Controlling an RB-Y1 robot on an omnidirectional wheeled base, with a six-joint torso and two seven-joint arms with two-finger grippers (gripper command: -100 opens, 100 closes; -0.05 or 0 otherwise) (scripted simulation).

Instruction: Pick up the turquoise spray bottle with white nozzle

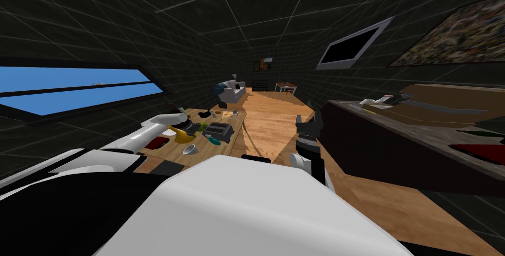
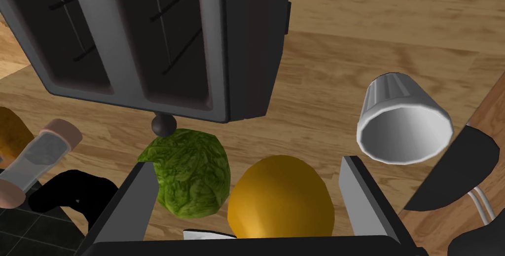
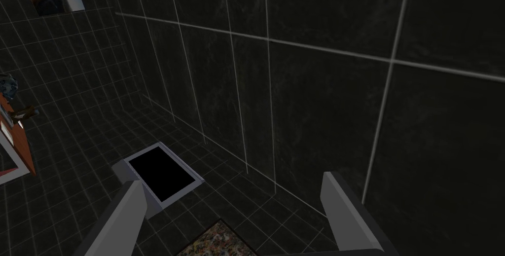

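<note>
Spray bottle (image 1: pixel 213 140) beside toaster (image 1: pixel 218 131) | left fingers (image 2: pixel 135 199) spread, empty | right fingers (image 3: pixel 345 208) spread, empty

The bench (image 2: pixel 375 46) is pale brown with wood grain; the toaster (image 2: pixel 148 46) is dark grey, the lettuce (image 2: pixel 190 174) mottled green, the ribbed cup (image 2: pixel 402 120) white. The round fruit (image 2: pixel 281 199) is golden yellow, and the spray bottle (image 1: pixel 213 140) is turquoise with a white end.
</note>
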